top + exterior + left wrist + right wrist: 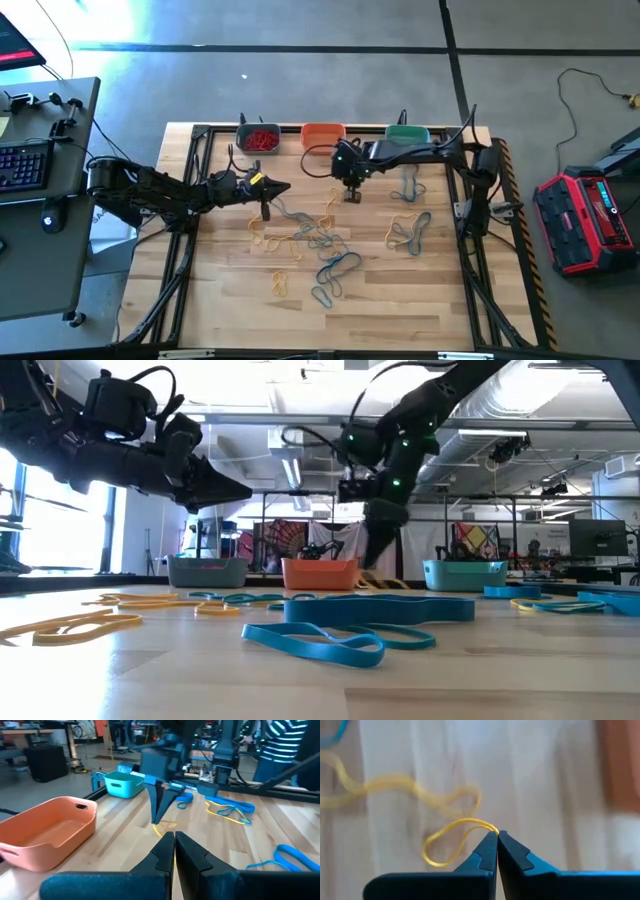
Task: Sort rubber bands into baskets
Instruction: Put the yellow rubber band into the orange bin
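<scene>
My right gripper hangs over the table's far middle, just in front of the orange basket, pointing steeply down and shut on a yellow rubber band. To its left, my left gripper is shut on nothing. It floats nearly level above the table, aimed at the right gripper. The grey basket holds red bands, and the teal basket stands to the right of the orange one. All three baskets line the far edge. Several blue and yellow bands lie loose on the wood. My right gripper pinches the yellow band at one point of its loop between the tips of its two fingers, coming from above and slanting down. The loop droops slack below the fingertips. Whether its low end rests on the table I cannot tell.
More bands lie tangled at mid-table and toward the right, with blue ones close to the near edge. A black frame runs around the table. A person in a striped top stands beyond the table.
</scene>
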{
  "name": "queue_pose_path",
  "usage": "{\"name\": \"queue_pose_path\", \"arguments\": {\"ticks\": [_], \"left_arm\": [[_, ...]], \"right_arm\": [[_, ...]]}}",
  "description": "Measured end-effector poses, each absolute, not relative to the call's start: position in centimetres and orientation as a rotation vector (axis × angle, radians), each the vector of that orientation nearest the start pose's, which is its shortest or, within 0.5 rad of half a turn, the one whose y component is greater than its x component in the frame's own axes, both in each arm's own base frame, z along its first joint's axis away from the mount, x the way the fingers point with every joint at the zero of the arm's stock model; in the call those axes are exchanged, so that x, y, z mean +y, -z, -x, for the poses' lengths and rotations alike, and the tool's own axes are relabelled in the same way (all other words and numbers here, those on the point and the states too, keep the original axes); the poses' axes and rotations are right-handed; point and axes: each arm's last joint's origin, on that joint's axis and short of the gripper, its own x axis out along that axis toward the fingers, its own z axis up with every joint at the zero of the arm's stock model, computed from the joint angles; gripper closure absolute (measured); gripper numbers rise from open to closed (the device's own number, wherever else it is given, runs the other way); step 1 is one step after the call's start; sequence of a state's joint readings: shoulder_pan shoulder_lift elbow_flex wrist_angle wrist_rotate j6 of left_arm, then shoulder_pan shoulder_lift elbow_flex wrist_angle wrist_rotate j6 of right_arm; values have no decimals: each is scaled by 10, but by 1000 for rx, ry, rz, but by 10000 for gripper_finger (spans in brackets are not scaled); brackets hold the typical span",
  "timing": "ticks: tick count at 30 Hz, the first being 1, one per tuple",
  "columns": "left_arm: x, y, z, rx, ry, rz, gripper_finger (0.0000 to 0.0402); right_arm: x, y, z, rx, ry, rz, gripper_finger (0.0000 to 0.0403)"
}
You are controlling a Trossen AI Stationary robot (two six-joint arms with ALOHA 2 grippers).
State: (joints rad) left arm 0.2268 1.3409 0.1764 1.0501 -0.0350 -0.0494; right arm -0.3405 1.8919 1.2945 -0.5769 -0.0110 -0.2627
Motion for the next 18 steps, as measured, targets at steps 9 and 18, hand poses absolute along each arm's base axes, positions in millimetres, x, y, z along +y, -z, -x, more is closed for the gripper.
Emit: {"name": "queue_pose_path", "arguments": {"ticks": [9,18], "left_arm": [[48,-148,-202,108,-275,53,394],[48,-148,-202,110,-274,33,394]], "right_arm": [[-136,-193,-379,910,355,129,403],[-168,-207,-380,750,436,223,403]]}}
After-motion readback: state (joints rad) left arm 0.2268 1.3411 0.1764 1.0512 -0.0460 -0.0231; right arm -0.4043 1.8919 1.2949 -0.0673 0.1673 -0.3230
